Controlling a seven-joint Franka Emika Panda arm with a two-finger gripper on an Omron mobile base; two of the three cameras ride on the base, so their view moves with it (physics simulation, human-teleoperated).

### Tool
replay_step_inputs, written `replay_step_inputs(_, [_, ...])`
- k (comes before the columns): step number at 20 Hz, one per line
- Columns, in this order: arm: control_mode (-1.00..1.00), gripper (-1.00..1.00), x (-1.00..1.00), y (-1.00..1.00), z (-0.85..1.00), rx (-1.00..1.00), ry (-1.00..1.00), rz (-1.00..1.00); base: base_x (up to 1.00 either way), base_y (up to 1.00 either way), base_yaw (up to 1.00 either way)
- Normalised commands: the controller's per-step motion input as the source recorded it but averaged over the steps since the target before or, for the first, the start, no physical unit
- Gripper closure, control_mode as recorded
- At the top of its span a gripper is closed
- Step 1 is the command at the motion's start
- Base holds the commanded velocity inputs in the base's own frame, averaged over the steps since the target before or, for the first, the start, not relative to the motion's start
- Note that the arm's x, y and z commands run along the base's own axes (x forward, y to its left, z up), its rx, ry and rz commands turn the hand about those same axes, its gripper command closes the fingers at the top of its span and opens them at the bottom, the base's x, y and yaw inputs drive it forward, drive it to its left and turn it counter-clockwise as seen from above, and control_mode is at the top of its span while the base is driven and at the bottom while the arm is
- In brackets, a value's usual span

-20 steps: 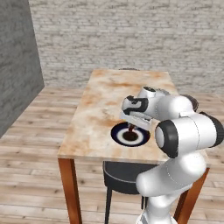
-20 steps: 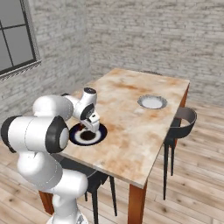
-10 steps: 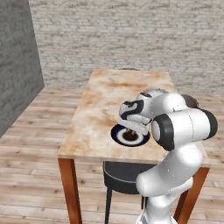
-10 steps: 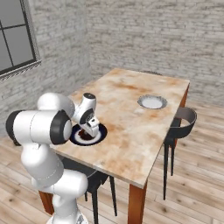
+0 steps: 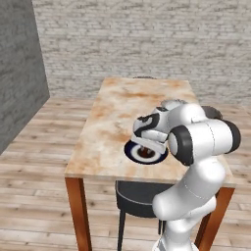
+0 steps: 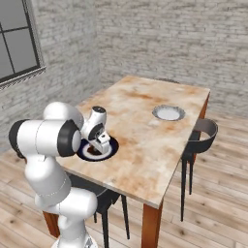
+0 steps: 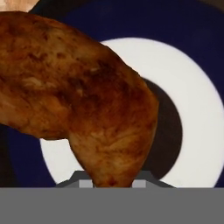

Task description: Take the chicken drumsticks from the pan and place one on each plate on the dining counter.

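Here's the gripper, right of centre in the left base view, low over the blue-rimmed plate at the near edge of the dining counter. From the right base view the hand sits left of centre, above that same plate. In the hand view it's a close look: a chicken drumstick sprawls from the upper left down to the bottom centre, its narrow end pinched between the two finger tips, jaws clamped on it. Under it lies the plate's white ring, with the plate's dark centre inside it. The grey-white plate sits well apart, right of centre in the right base view, toward the counter's far side.
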Motion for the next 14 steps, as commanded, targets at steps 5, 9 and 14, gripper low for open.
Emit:
replay_step_inputs(5, [-1.00, 1.00, 0.03, 0.00, -0.08, 0.00, 0.00, -0.01, 0.00, 0.00, 0.00])
replay_step_inputs(9, [-1.00, -1.00, 0.10, 0.00, -0.01, 0.00, 0.00, 0.00, 0.00, 0.00, 0.00])
replay_step_inputs(14, [-1.00, -1.00, 0.03, 0.00, 0.00, -0.03, 0.01, 0.00, 0.00, 0.00, 0.00])
